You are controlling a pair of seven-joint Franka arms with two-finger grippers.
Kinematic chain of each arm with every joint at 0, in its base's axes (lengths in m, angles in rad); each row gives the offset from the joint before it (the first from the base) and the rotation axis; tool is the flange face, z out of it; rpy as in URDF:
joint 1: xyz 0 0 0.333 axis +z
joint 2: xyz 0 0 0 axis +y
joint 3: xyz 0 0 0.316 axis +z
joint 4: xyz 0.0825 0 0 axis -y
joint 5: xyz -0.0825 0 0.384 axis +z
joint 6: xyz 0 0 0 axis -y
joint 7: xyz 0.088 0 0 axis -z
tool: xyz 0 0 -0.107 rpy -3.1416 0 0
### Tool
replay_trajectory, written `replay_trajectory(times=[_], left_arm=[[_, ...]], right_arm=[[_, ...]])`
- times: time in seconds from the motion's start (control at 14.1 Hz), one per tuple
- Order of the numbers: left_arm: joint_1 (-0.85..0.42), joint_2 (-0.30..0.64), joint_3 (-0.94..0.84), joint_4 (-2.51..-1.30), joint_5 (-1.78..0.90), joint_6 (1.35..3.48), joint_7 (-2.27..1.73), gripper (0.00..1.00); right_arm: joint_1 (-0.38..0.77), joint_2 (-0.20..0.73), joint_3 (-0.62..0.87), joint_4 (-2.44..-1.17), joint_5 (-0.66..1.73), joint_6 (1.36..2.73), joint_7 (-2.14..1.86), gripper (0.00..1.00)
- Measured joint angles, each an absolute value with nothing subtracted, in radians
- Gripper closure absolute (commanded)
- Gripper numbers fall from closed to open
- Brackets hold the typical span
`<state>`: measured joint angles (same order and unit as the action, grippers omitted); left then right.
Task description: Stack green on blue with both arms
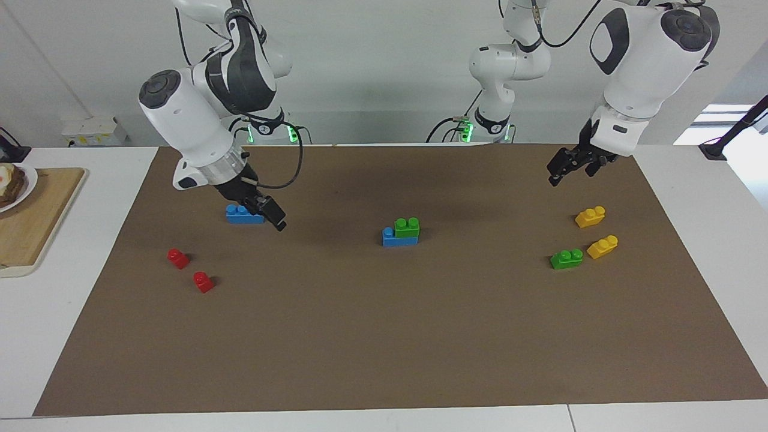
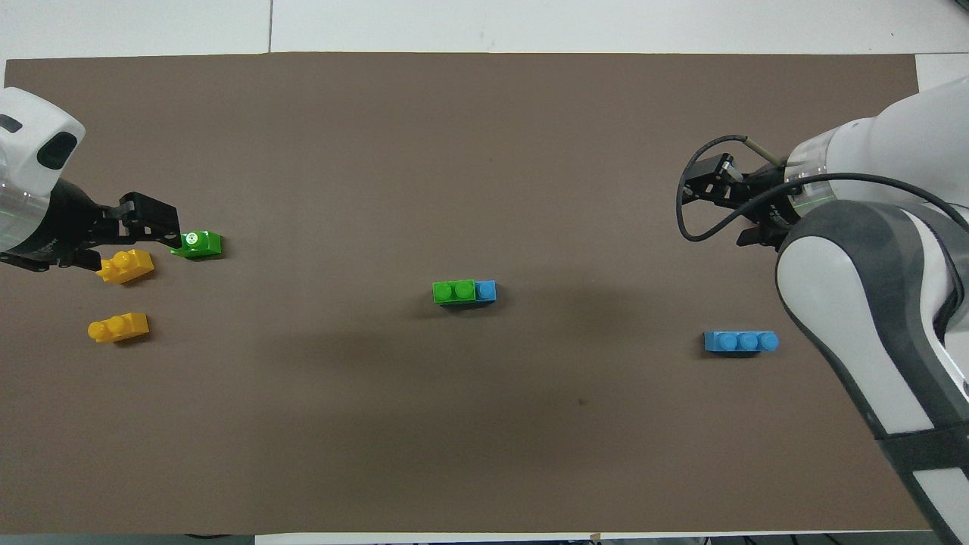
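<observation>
right gripper (image 1: 275, 217): jaws apart, empty, high over the mat (image 1: 384, 336), just beside the loose blue (image 1: 245, 214).
loose blue: flat, studs up, toward the right arm's end of the mat, in its half nearer the robots.
left gripper (image 1: 567, 171): jaws apart, empty, raised over the mat toward the left arm's end.
step: I judge a second pair is due, with blue for the right arm and green for the left.
stack (image 1: 401, 233): green on blue at the mat's centre, one blue stud bare; I leave it alone.
loose green (image 1: 566, 258): toward the left arm's end, just beside the yellows (image 1: 602, 246).
how: I drop straight down on each brick and square the jaws across its narrow width, entering the green from the side away from the yellows.
room: the reds (image 1: 203, 282) are a short way from the blue; from the reds to the mat's farthest edge it is bare, good for joining the bricks.
</observation>
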<state>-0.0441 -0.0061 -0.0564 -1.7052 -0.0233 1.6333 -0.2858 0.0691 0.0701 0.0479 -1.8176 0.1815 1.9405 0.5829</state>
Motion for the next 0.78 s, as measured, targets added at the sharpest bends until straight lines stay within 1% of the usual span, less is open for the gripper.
replay_trajectory(times=[0.28,0.57,0.78], left_arm=[[-0.045,-0.008,-0.07,-1.735,-0.023,1.631,-0.285,0.0],[-0.046,-0.017,-0.077,-1.744,-0.024,1.616,-0.28,0.0],[-0.046,-0.025,-0.084,-1.746,-0.024,1.616,-0.277,0.0]], right_arm=[[0.038,0.051,0.047,-1.745,0.049,1.831,0.327,0.02],[-0.033,0.012,0.046,-1.727,0.03,1.763,0.134,0.02],[-0.062,-0.009,0.046,-1.717,0.03,1.718,0.083,0.02]])
